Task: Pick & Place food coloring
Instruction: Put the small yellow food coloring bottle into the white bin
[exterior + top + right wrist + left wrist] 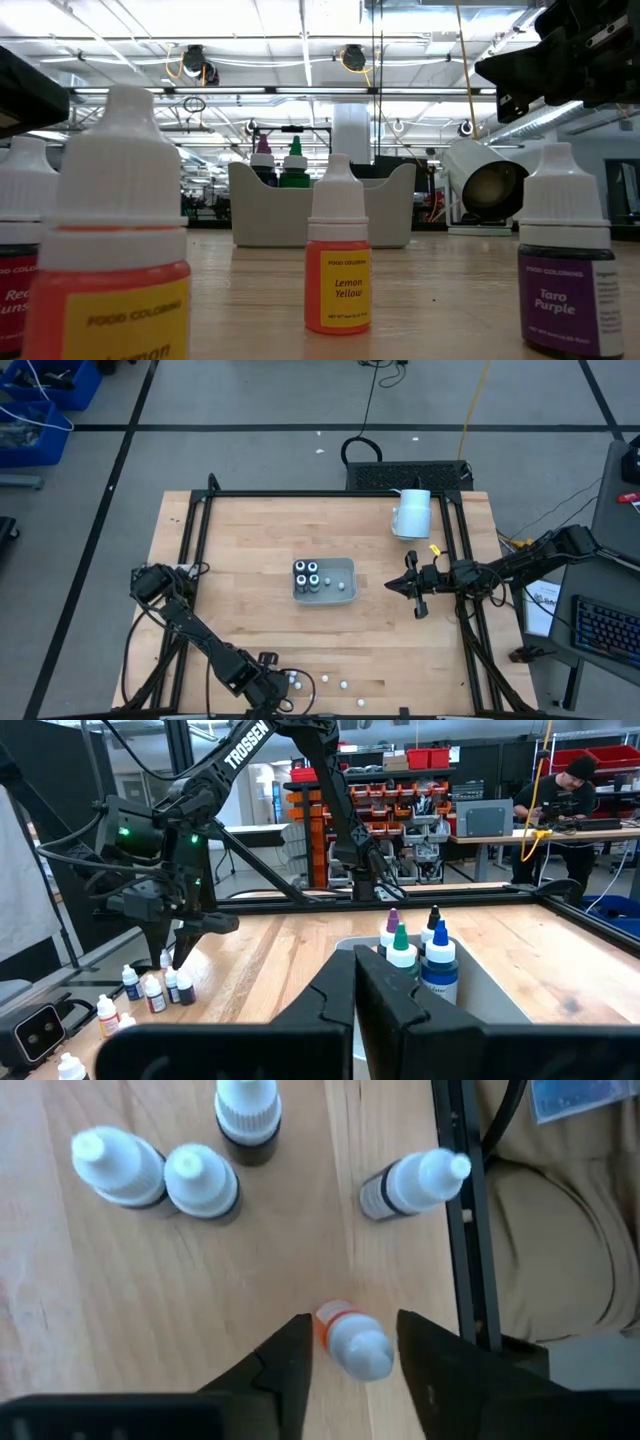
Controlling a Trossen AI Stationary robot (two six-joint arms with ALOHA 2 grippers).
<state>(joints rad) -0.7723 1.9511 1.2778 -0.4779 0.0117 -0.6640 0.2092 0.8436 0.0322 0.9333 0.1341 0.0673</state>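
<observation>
The food coloring is in two groups. Several dark bottles and a few white ones stand in the pale grey tray [349, 566], and more small bottles stand on the wood near the table's near edge [325, 680]. My left gripper [352, 1325] is open above that near group. Its fingers stand on either side of an upright orange bottle with a white cap [345, 1340]. Other white-capped bottles [205, 1180] stand just beyond it. My right gripper [392, 588] is shut. It hovers to the right of the tray and points at it.
A large white cylinder [412, 512] lies on its side near the table's far right corner. A black frame rail [465, 1210] runs close beside the left gripper. In the low view, yellow [337, 265] and purple [565, 270] bottles stand in front of the tray [270, 215]. A person [575, 775] is far behind.
</observation>
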